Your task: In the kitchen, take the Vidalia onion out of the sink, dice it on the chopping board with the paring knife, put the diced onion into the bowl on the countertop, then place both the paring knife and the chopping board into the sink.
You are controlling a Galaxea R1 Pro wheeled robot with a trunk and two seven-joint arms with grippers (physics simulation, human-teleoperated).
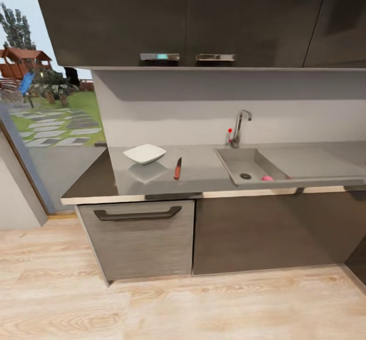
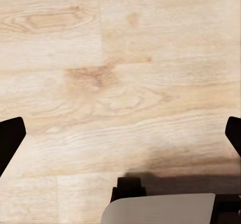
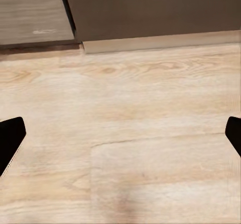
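Counter [image 1: 203,174]: glossy grey top over dark cabinets, with a drawer front [image 1: 140,241] below its left part.
Sink [image 1: 239,169]: set into the counter right of centre; grey basin with a round drain, a flat drainboard running off to its right, and a chrome tap [image 1: 240,126] with a red knob at its back edge.
Vidalia onion [image 1: 267,178]: small pinkish ball inside the sink, against the front wall, just right of the drain.
Bowl [image 1: 145,153]: white, squarish, on the counter well left of the sink, its reflection showing in the top below it.
Paring knife [image 1: 178,168]: lying flat on the counter between the bowl and the sink, nearer the bowl, red-orange handle toward the front edge.
Left pincer [image 2: 120,138]: spread wide, dark fingertips [image 2: 10,138] at the two picture edges, nothing between them, above pale wooden floor [image 2: 120,83].
Right pincer [image 3: 120,138]: also spread wide and holding nothing, above the floor near the cabinet base [image 3: 150,13].
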